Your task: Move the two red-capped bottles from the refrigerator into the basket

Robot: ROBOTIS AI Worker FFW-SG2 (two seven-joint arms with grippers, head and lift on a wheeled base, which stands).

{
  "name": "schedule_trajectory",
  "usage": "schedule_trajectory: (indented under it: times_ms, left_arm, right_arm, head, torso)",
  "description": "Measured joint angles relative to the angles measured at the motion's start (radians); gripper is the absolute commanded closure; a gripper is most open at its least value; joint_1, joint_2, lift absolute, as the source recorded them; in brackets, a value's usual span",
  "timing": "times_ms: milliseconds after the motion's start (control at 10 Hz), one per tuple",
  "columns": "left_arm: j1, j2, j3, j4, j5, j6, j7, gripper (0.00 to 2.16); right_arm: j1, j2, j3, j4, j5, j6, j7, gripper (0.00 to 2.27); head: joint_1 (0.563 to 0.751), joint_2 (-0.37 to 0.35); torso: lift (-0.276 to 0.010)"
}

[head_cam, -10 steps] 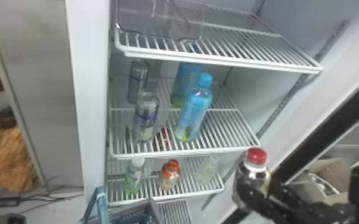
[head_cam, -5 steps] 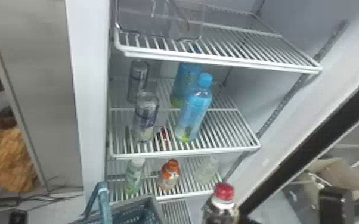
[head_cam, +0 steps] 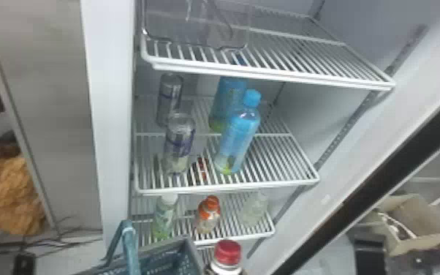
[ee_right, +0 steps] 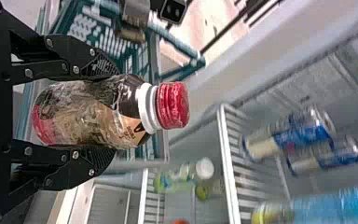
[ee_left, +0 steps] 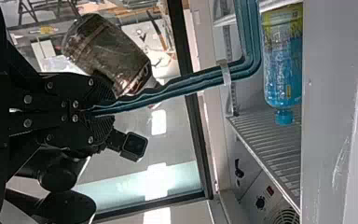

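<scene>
Red-capped, with a dark body and crinkled clear wrapping, one bottle [head_cam: 227, 253] is at the near edge of the scene, just to the right of the basket [head_cam: 189, 252]; I cannot tell whether the two touch. The right end effector [ee_right: 109, 114] is grasping this bottle around its body, one finger on each side, and the cap and white neck stick out past the fingertips. The left end effector [ee_left: 105, 108] is clenched on the teal basket handle [ee_left: 196, 84]. Inside the refrigerator [head_cam: 112, 109], the upper shelf [head_cam: 310, 69] carries a clear bin [head_cam: 193, 27] at the left. On the middle shelf [head_cam: 285, 164], two silver cans [head_cam: 179, 142] are at the left, one nearer than the other, and to their right are two blue bottles [head_cam: 238, 135], again one near and one far; the near one stands with its blue cap up. The lower shelf [head_cam: 230, 215] holds a white-capped green bottle [head_cam: 164, 215] on the left, an orange-capped bottle [head_cam: 208, 215] between, and a pale clear bottle [head_cam: 255, 210] on the right. Well apart from these, an open cardboard box [head_cam: 418, 219] sits at the right, outside the refrigerator.
</scene>
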Motion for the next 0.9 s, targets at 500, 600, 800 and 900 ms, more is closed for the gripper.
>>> schedule_trajectory:
  times_ms: [500, 600, 800, 900]
  left_arm:
    - [-0.003, 0.003, 0.002, 0.0, 0.005, -0.007, 0.003, 1.2]
    - [-0.005, 0.003, 0.0, 0.0, 0.006, -0.008, 0.002, 1.2]
    - [-0.01, 0.003, -0.003, 0.0, 0.008, -0.011, 0.002, 1.2]
    - [-0.008, 0.003, -0.003, 0.0, 0.008, -0.012, 0.002, 1.2]
  right_arm:
    - [-0.045, -0.008, 0.041, 0.017, 0.047, 0.077, 0.024, 0.12]
    - [-0.05, -0.008, 0.041, 0.029, 0.052, 0.079, 0.024, 0.14]
    - [-0.054, -0.008, 0.041, 0.049, 0.044, 0.071, 0.025, 0.14]
    - [-0.052, -0.006, 0.036, 0.052, 0.045, 0.048, 0.026, 0.13]
  head:
    - [0.695, -0.35]
    - [0.695, -0.35]
    - [0.695, -0.35]
    - [0.695, -0.35]
  torso:
    - [0.0]
    - [0.0]
    - [0.0]
    - [0.0]
